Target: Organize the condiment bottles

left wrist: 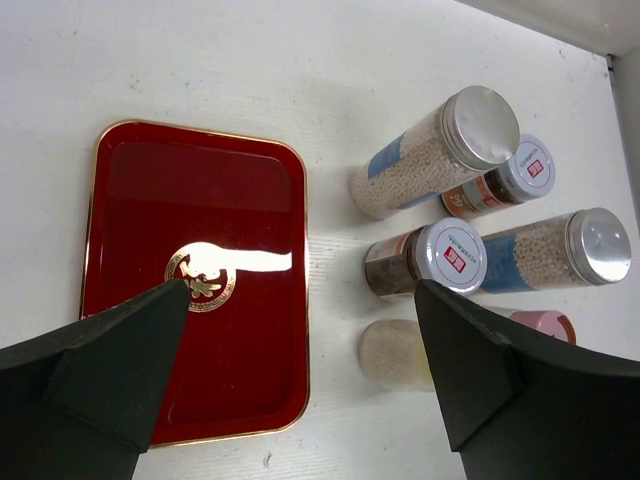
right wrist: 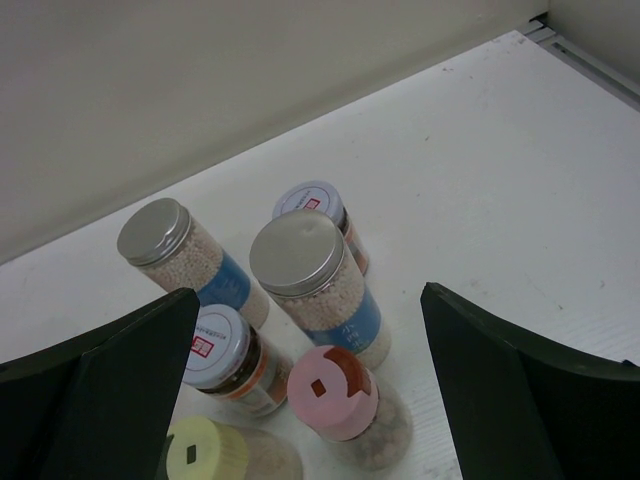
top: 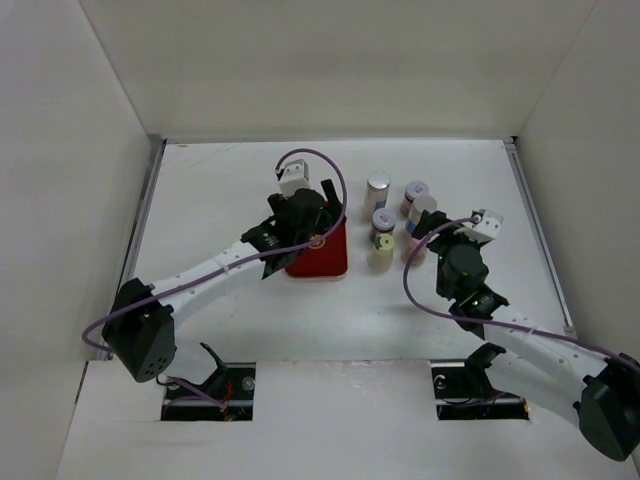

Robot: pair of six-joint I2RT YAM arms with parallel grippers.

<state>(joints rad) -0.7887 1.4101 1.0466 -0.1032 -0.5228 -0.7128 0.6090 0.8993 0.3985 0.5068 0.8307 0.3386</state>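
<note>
Red tray (left wrist: 140,190) with gold emblem (left wrist: 205,277); condiment bottles (right wrist: 325,300) capped silver, pink and yellow.

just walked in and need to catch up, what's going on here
Sorting of the condiment bottles has not started: all six stand upright in a cluster right of the red tray. The left gripper hangs open over the tray, the right gripper open over the bottles. Nothing is held.
</note>
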